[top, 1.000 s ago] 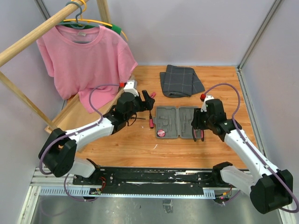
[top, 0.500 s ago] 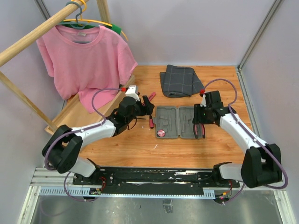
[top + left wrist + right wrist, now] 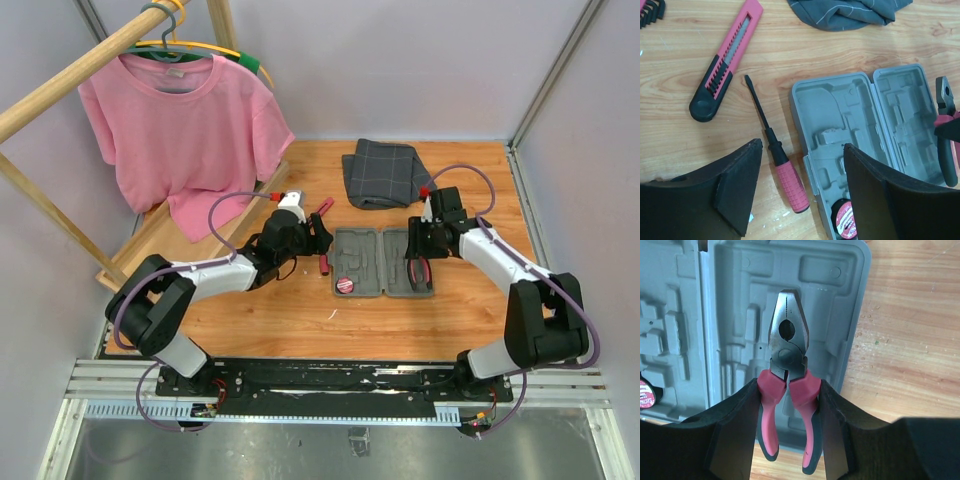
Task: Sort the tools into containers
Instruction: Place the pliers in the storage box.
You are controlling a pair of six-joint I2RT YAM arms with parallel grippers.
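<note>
Top view: the wooden surface (image 3: 470, 310) filled the middle of the frame, with a pink T-shirt (image 3: 180, 120) on a hanger at upper left and a folded grey cloth (image 3: 385, 172) at upper centre. An open grey moulded case (image 3: 360, 258) lay at centre, both halves facing up.

The left tool (image 3: 802, 145) stood wide open and held nothing. In the left wrist view its fingers framed the screwdriver handle and the left edge of the case. The right tool (image 3: 789, 400) was closed on the pink-and-black handles of the pliers (image 3: 787, 335). These were over the right half of the case, nose toward the top of the right wrist frame. Whether they touched the case could not be told.

A pink-and-black utility knife (image 3: 726, 60) lay on the surface at upper left of the left wrist frame. The screwdriver (image 3: 776, 150), black shaft and pink handle, lay just beside the case. A small round red-labelled item (image 3: 845, 220) sat in the lower part of the left half of the case. Black hex keys (image 3: 650, 10) showed at the top left corner.
</note>
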